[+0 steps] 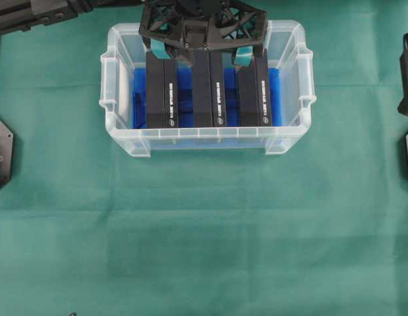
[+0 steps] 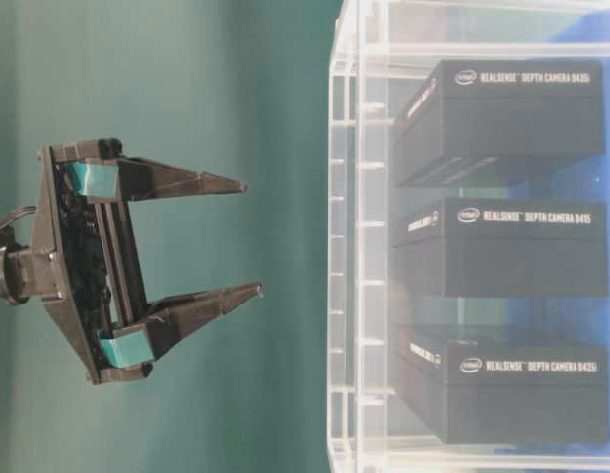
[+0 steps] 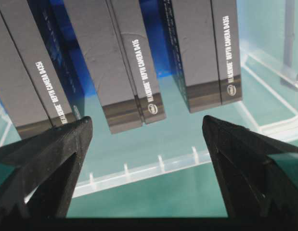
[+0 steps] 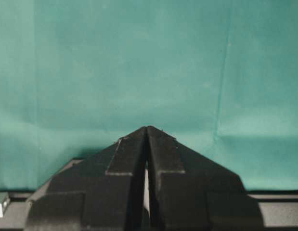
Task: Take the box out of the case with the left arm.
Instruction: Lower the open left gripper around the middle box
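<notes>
Clear plastic forms the case [image 1: 289, 82] we see in the upper centre of the overhead frame, holding 3 black boxes side by side on blue lining; the middle box [image 1: 209, 89] lies between the others. Our left end effector [image 1: 200, 54] hangs above the boxes, spread wide, holding nothing. Our right end effector [image 4: 147, 132] is closed, empty, over the green tabletop [image 1: 204, 230].

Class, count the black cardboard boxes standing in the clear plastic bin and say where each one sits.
3, side by side in the clear plastic bin: left black cardboard box, middle box, right box. None appears hidden.
</notes>
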